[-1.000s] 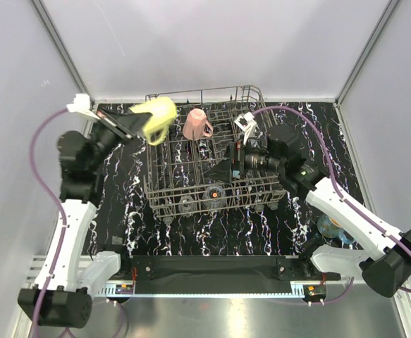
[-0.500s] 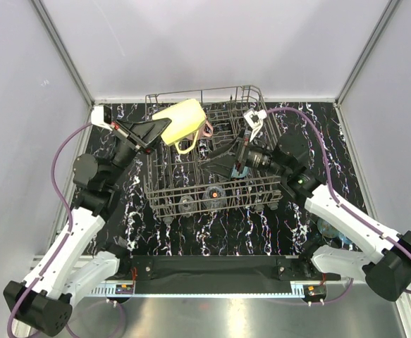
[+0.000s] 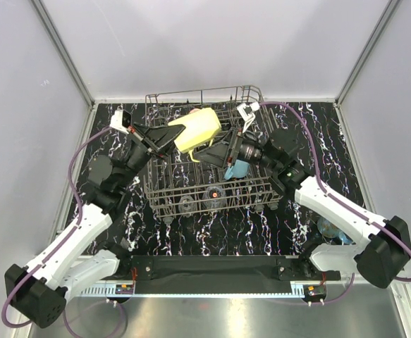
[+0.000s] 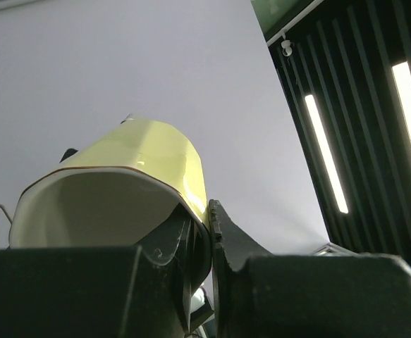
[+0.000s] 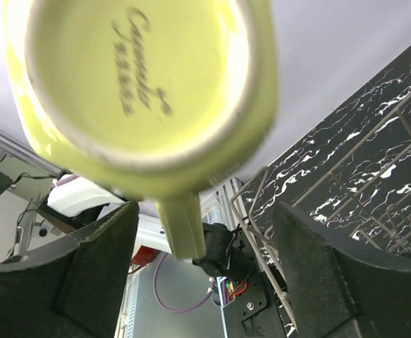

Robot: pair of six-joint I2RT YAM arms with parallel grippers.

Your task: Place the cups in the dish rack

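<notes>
A yellow mug (image 3: pixel 199 127) hangs tilted over the back of the dish rack (image 3: pixel 156 191). My left gripper (image 3: pixel 170 135) is shut on its rim, one finger inside the mouth and one outside (image 4: pixel 223 229). My right gripper (image 3: pixel 209 149) is open and faces the mug's base (image 5: pixel 135 84). The mug's handle (image 5: pixel 182 225) hangs between its fingers (image 5: pixel 99 271) without touching them. A light blue cup (image 3: pixel 240 169) sits in the rack under the right wrist. Clear glasses (image 3: pixel 214 191) stand in the rack's front row. Only a sliver of the pink mug (image 3: pixel 193 110) shows behind the yellow one.
A teal-blue mug (image 3: pixel 332 229) stands on the black marbled table (image 3: pixel 247 225) at the right, partly under the right arm. The rack's wire wall (image 5: pixel 374 176) is close to the right gripper's right finger. White enclosure walls surround the table.
The left arm has carried the yellow mug rightward over the rack. The right gripper has swung up and left so that its fingers now straddle the mug's handle, and they have narrowed slightly.
</notes>
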